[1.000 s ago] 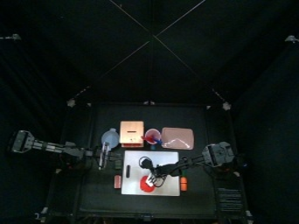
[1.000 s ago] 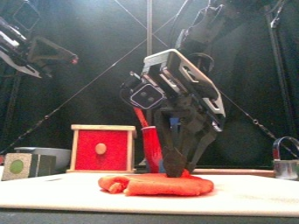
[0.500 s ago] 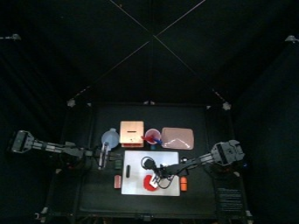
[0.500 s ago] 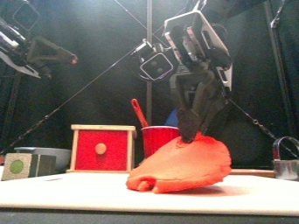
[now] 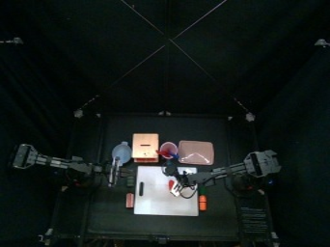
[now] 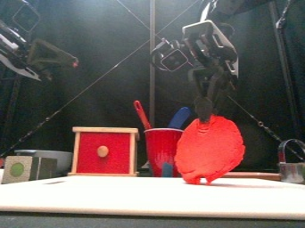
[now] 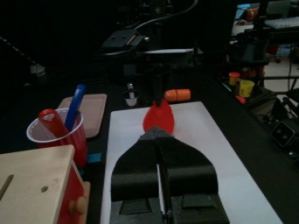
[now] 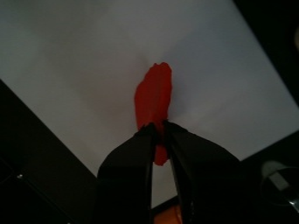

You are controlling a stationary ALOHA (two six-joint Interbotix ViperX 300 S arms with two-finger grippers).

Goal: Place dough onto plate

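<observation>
Front view: the dough (image 6: 210,150) is seen hanging face-on as a round red disc, pinched at its top edge by the right gripper (image 6: 204,110), with its lower rim just clear of the white board (image 6: 143,198). The jaws are partly closed on the sheet's rim only; nothing else is held. In the right wrist view the dough (image 8: 153,96) is seen dangling from the fingertips above the board (image 8: 82,61). In the top view the lump (image 5: 172,180) is placed over the board's upper part, near the plate (image 5: 196,150) but not yet over it.

Risks, as judged from this:
- Grip is taken on a thin margin of soft material, so the sheet may be stretched or torn by its own weight and dropped short of the plate.
- Swing may be set up w/ any quick sideways move, and the dark red cup (image 6: 162,151) w/ its tools, just behind, may be clipped.
- The sheet may be folded or landed half over the plate's rim if released too low or off-centre.
- Sticking to the pads at release can't be ruled out.

The left gripper (image 7: 162,157) is parked beside the board, jaws closed, nothing held.
</observation>
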